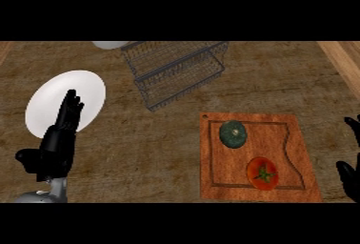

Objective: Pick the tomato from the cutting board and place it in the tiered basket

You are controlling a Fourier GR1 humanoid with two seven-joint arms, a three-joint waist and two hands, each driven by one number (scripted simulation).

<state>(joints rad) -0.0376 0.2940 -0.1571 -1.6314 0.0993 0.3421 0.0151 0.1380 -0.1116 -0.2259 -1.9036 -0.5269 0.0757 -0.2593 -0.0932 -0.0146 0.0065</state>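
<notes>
Your tomato (pixel 263 173) lies untouched on the cutting board (pixel 256 190), beside a dark green vegetable (pixel 233 133); nothing is done yet. Your right hand (pixel 348 172) waits open at the edge, your left hand (pixel 57 143) rests open; the tiered basket (pixel 175 66) stands well apart

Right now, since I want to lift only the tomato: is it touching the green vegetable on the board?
Apart. The head view shows bare cutting board between the tomato and the green vegetable.
</notes>
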